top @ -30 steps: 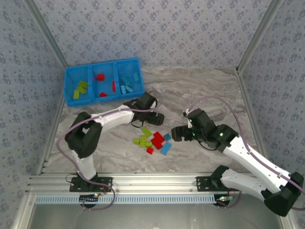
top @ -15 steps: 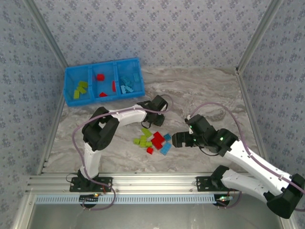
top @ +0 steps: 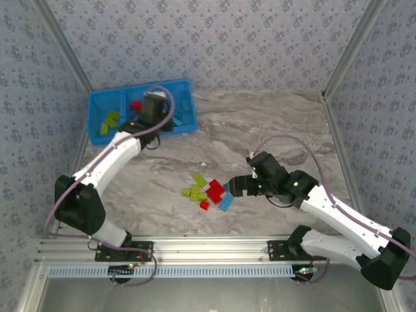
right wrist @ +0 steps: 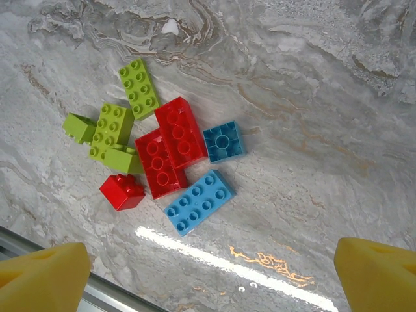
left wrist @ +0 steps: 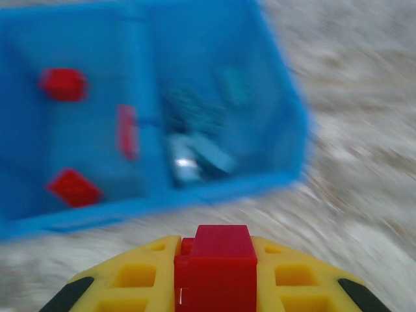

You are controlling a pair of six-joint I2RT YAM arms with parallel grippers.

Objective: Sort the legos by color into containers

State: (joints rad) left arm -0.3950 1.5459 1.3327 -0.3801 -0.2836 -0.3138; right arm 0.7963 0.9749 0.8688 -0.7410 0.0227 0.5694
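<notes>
Red is the brick (left wrist: 218,263) pinched between the yellow fingers (left wrist: 130,279) of the left hand (top: 149,110), which is clamped tight on it. The left arm stretches long from its base to the blue bin (top: 91,117), its wrist raised over the bin's middle and right compartments. The left wrist view is blurred and looks down past the bin's front wall. Inside the bin, lime green pieces (top: 109,122) lie in the left compartment, red pieces (left wrist: 64,84) in the middle one and light blue pieces (left wrist: 195,156) in the right one.

In front of the bin and off to its right, well apart from it, a loose pile (top: 208,190) rests on the grey marbled counter (top: 279,123). Green bricks (right wrist: 114,127) sit on the side nearer the bin. Two long red bricks (right wrist: 169,146) touch side by side in the centre, with a small red cube (right wrist: 122,192) next to them. Two blue bricks (right wrist: 198,201) lie on the side away from the bin. The right arm bends in toward the pile, and the right hand (top: 237,185) hangs just beside it, opposite the bin. Its fingers (right wrist: 42,276) are spread wide with nothing between them.
</notes>
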